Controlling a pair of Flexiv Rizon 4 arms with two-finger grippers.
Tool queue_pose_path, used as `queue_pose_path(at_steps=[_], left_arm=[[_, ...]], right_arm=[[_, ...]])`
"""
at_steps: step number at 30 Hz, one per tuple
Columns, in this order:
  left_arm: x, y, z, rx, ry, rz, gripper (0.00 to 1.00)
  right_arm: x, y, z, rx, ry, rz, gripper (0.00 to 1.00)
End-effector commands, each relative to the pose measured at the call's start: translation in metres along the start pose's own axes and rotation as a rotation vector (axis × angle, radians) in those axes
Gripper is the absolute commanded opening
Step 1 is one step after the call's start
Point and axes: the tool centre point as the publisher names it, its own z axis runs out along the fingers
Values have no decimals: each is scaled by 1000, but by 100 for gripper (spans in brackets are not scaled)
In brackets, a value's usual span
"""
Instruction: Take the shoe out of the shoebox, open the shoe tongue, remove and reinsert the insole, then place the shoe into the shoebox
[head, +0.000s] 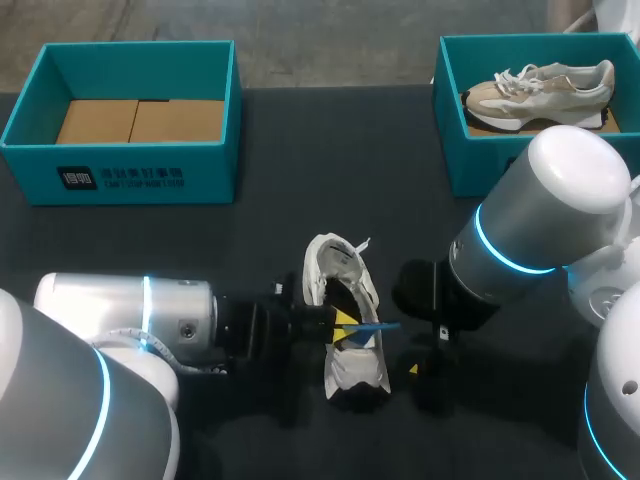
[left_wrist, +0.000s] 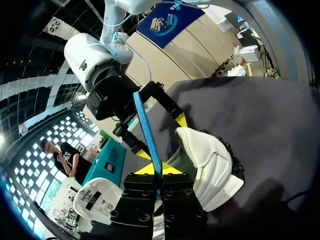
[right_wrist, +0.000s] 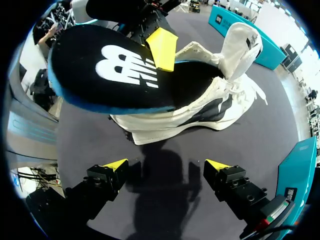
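Lower middle of frame, on dark desk (head: 300, 160): white shoe (head: 352, 345), tongue pulled up; left end effector (head: 340, 320) clamped on black, blue-edged insole (right_wrist: 110, 70), held over shoe opening; right end effector (right_wrist: 167, 167) with fingers apart, gripping nothing, just right of shoe; teal shoebox (head: 130, 170) upper left, brown card inside; second shoebox (head: 480, 150) upper right, holding beige shoe (head: 540, 90).
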Motion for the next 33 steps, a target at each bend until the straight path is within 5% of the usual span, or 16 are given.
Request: queue_pose_path(at_steps=[1, 11, 33], left_arm=[[0, 3, 6, -19, 10, -1, 0], [0, -4, 4, 19, 16, -19, 0], [5, -22, 5, 47, 18, -16, 18]], right_arm=[[1, 0, 2, -1, -1, 0, 100], [1, 0, 2, -1, -1, 0, 100], [1, 0, 2, -1, -1, 0, 100]])
